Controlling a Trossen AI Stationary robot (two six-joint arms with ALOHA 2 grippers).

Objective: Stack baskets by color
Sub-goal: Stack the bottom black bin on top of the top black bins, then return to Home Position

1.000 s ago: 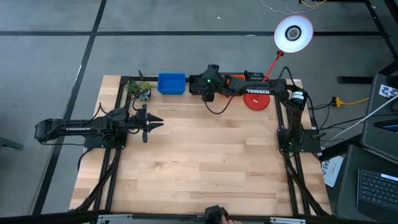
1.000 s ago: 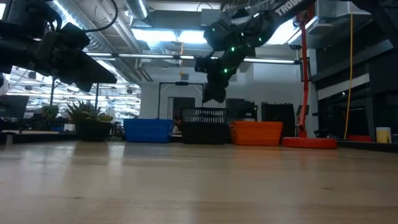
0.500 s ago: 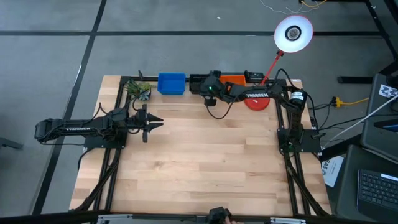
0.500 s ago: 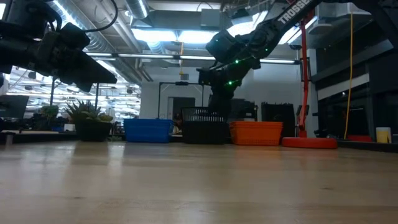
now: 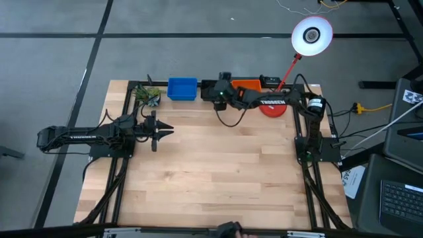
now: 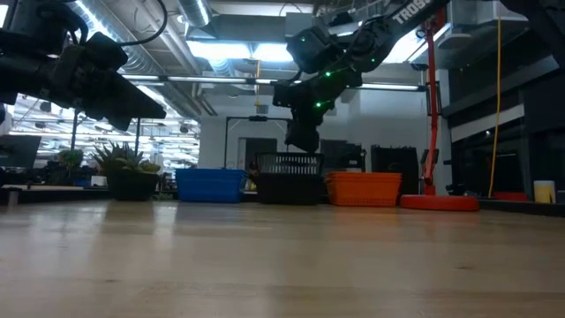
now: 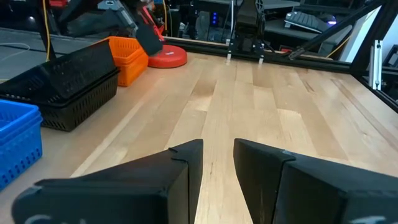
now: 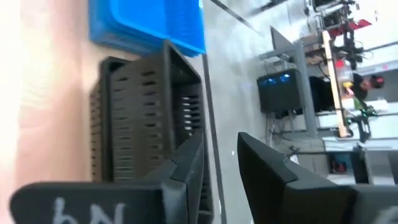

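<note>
Three baskets sit in a row along the 12 o'clock edge of the wooden table (image 5: pixel 211 172): the blue basket (image 5: pixel 182 88) toward 11 o'clock, the black mesh basket (image 6: pixel 290 177) at the middle, and the orange basket (image 5: pixel 248 84) just to the 1 o'clock side of it. In the low view the three stand side by side on the tabletop, close together, the black one with another black basket stacked on it. Beyond the blue basket at the 11 o'clock corner is a small green potted plant (image 5: pixel 148 95); at 1 o'clock the red desk lamp (image 5: pixel 272 108) has its round base on the table, its white head (image 5: pixel 312 34) reaching past the table edge.

The right gripper (image 8: pixel 219 163) hangs above the black mesh basket, pointing down at it, clear of its rim in the low view. Its fingers (image 8: pixel 186 163) stand a narrow gap apart with nothing between them.

The left gripper (image 7: pixel 217 160) waits at 9 o'clock, raised off the table and aimed toward the table's middle, well apart from the baskets. Its fingers (image 7: pixel 258 163) are parted by a narrow gap and hold nothing.
</note>
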